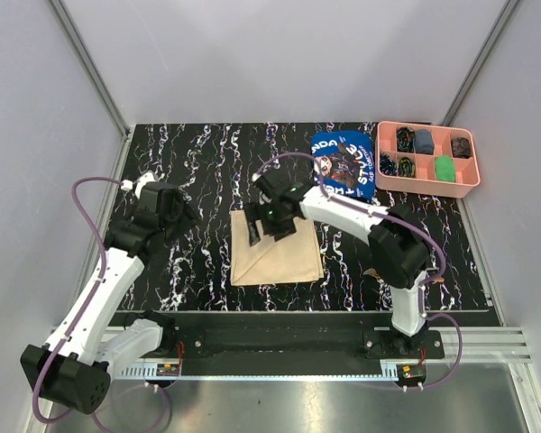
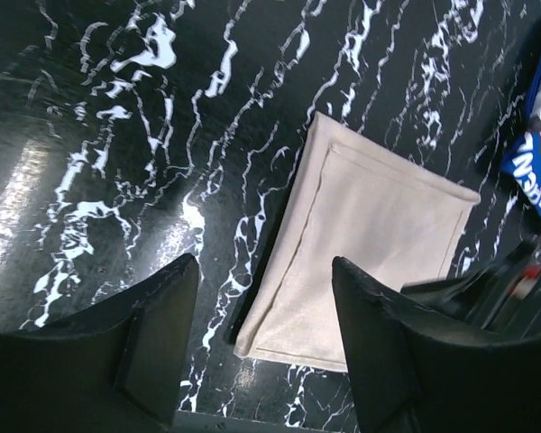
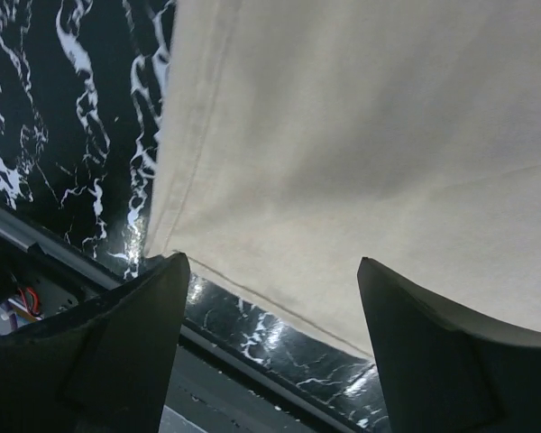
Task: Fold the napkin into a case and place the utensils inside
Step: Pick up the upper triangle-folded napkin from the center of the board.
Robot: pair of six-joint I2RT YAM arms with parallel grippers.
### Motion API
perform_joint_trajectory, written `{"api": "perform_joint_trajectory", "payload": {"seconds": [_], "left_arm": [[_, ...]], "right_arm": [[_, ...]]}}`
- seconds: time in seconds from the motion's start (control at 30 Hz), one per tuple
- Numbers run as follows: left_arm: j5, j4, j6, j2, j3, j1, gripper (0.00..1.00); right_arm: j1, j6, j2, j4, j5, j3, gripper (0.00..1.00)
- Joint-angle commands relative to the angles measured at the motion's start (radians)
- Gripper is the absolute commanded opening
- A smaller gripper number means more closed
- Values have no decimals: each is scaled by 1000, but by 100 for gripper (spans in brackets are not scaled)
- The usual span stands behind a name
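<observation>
The beige napkin [image 1: 279, 257] lies flat as a folded square on the black marbled table [image 1: 189, 162], near its front edge. It also shows in the left wrist view [image 2: 361, 244] and fills the right wrist view [image 3: 361, 153]. My right gripper [image 1: 269, 231] hovers over the napkin's far left part, open and empty [image 3: 275, 271]. My left gripper [image 1: 182, 215] is open and empty to the left of the napkin, over bare table [image 2: 266, 271]. Utensils show partly at the right, under my right arm.
A blue printed cloth [image 1: 344, 164] lies at the back, right of centre. A pink compartment tray [image 1: 427, 155] with small items stands at the back right corner. The table's front edge and metal rail [image 3: 90, 271] lie just beyond the napkin's near hem.
</observation>
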Motion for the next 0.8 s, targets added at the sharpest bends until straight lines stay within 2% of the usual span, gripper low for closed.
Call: {"api": "perform_joint_trajectory", "payload": {"seconds": [0.0, 0.1, 0.2, 0.3, 0.33, 0.4, 0.57, 0.77], "left_arm": [[-97, -79, -16, -16, 57, 11, 64], [-157, -135, -37, -59, 72, 12, 65], [-194, -169, -31, -103, 89, 12, 70], [-226, -199, -15, -135, 115, 14, 70], [-231, -202, -8, -143, 124, 12, 70], [-239, -211, 11, -155, 134, 14, 72], [-220, -228, 25, -177, 154, 14, 73], [-174, -225, 27, -194, 134, 14, 73]], "right_arm": [[135, 108, 47, -68, 159, 134, 82], [211, 186, 105, -102, 245, 217, 74], [265, 234, 165, -145, 325, 302, 72], [321, 266, 242, -204, 369, 391, 66], [337, 269, 259, -220, 372, 410, 61], [354, 280, 300, -257, 394, 447, 60], [374, 304, 349, -274, 397, 459, 53], [399, 301, 351, -304, 437, 467, 52]]}}
